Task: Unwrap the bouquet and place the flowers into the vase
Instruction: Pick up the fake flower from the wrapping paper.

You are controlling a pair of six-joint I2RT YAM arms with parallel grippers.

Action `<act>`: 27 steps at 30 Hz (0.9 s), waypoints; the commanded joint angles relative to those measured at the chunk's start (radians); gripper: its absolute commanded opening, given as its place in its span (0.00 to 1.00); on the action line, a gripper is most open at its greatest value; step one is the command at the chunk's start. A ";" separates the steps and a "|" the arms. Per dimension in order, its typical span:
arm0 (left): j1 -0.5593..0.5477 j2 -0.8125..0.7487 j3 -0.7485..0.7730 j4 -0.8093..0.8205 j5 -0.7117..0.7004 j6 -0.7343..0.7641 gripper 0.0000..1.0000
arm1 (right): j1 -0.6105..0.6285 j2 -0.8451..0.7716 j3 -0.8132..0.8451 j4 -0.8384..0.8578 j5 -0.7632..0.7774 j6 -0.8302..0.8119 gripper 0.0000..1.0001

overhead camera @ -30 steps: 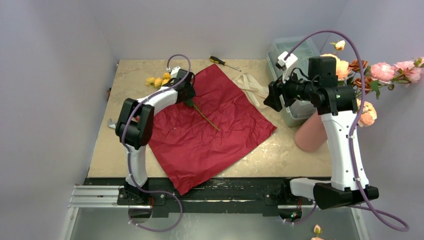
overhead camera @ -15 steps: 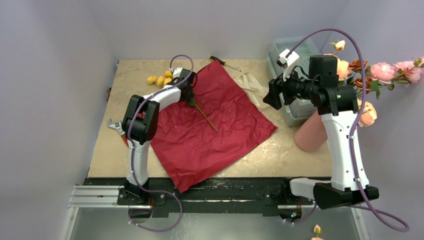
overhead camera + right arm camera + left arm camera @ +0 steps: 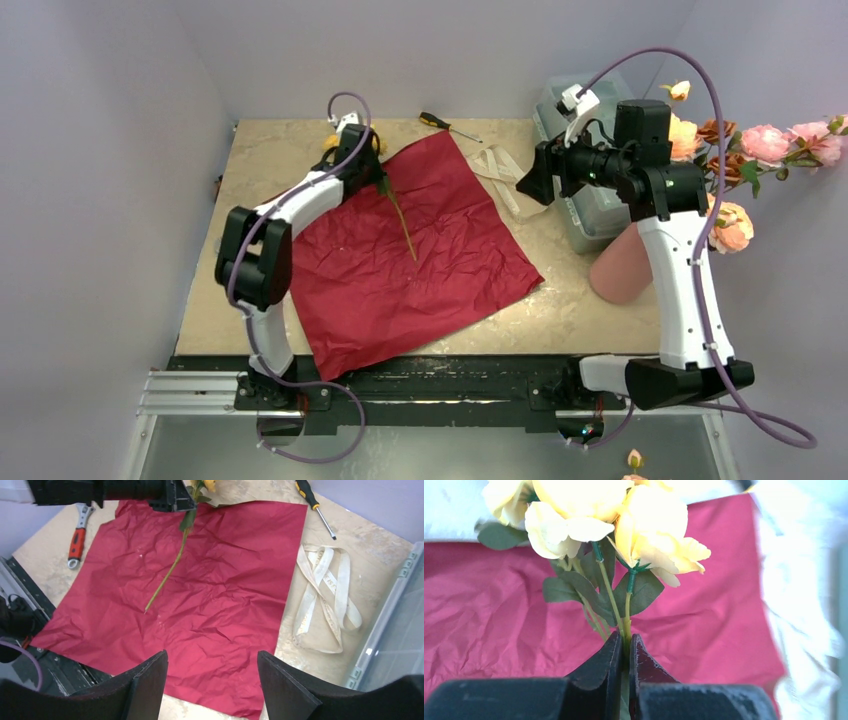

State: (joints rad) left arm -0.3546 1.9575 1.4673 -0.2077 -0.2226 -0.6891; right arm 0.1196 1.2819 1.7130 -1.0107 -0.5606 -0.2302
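Well, your left jaws are clamped on the flowers (image 3: 644,525), pinching the thin green stems just below the leaves, at the paper's (image 3: 420,270) far edge, upper left of the top view. Judge them light, wiry and top-heavy: the long stem (image 3: 167,575) will likely swing. That hold near the heads looks sound. Your right jaws stand open and empty, left of the vase (image 3: 620,268).

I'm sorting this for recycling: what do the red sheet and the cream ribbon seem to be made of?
The red sheet looks like matte paper: it holds sharp crinkles. The ribbon is probably woven fabric: flat, limp loops, slight sheen.
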 commanded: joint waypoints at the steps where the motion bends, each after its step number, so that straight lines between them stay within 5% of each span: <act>1: 0.005 -0.191 -0.072 0.269 0.154 0.098 0.00 | 0.005 0.028 0.025 0.089 -0.074 0.093 0.70; 14: 0.006 -0.464 -0.407 0.996 0.778 0.166 0.00 | 0.006 0.147 0.062 0.234 -0.271 0.288 0.76; 18: -0.007 -0.505 -0.427 1.012 0.858 0.250 0.00 | 0.016 0.186 0.088 0.278 -0.297 0.347 0.90; 22: -0.022 -0.557 -0.443 1.003 0.871 0.328 0.00 | 0.032 0.225 0.111 0.333 -0.296 0.426 0.92; 27: -0.024 -0.567 -0.407 1.067 0.890 0.210 0.00 | 0.059 0.266 0.117 0.437 -0.330 0.532 0.90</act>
State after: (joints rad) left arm -0.3756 1.4212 1.0264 0.7334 0.6189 -0.4278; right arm 0.1574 1.5349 1.7939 -0.7067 -0.8303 0.1837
